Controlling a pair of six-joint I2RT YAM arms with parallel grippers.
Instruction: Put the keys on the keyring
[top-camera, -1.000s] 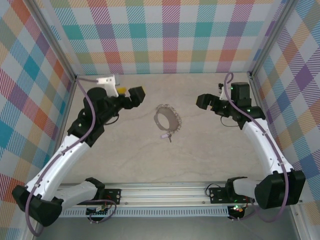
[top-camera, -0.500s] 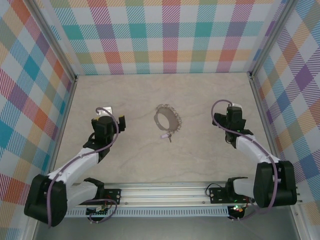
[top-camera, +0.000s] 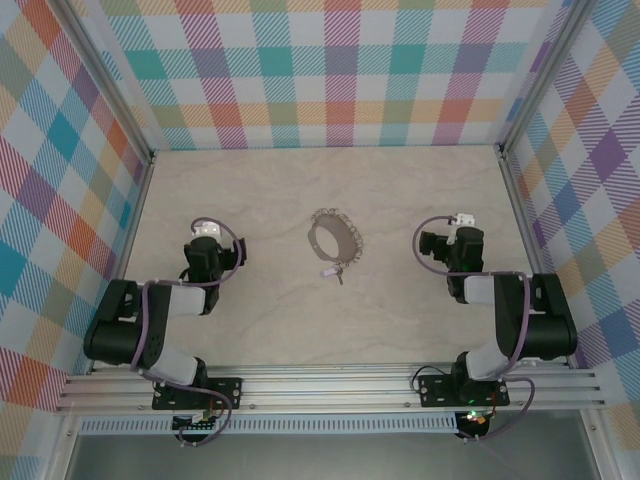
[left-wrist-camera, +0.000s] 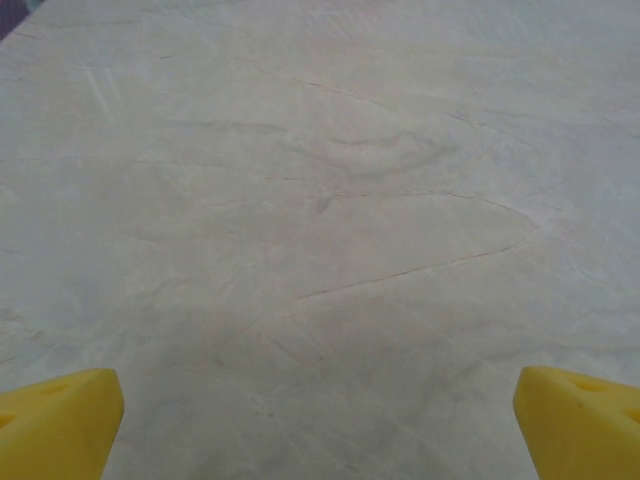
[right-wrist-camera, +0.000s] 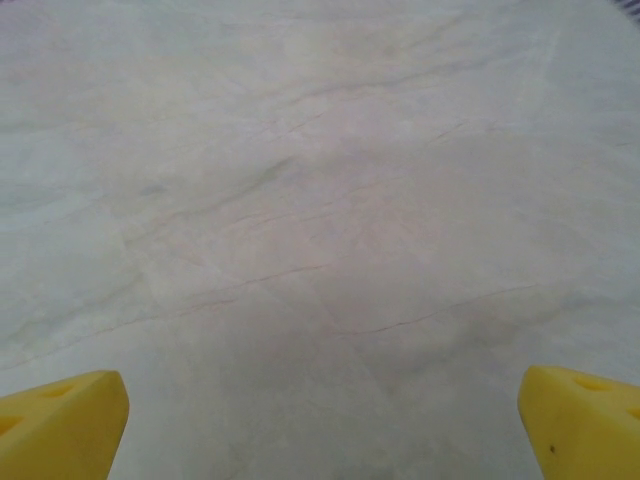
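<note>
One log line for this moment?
left gripper: open, empty | right gripper: open, empty | key touching keyring on table

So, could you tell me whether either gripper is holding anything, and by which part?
Nothing: left gripper and right gripper are both open over bare table.

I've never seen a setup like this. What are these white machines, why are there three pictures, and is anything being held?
They are two robot arms bolted at the table's near edge. The wide picture looks down from above: the left hand and right hand sit folded low on either side. Between them on the table lies the keyring, a dark loop, with a tiny key at its near edge. The other two pictures come from cameras on each wrist; the yellow corners are the finger pads, spread wide over bare tabletop. Both hands are open and hold nothing.
</note>
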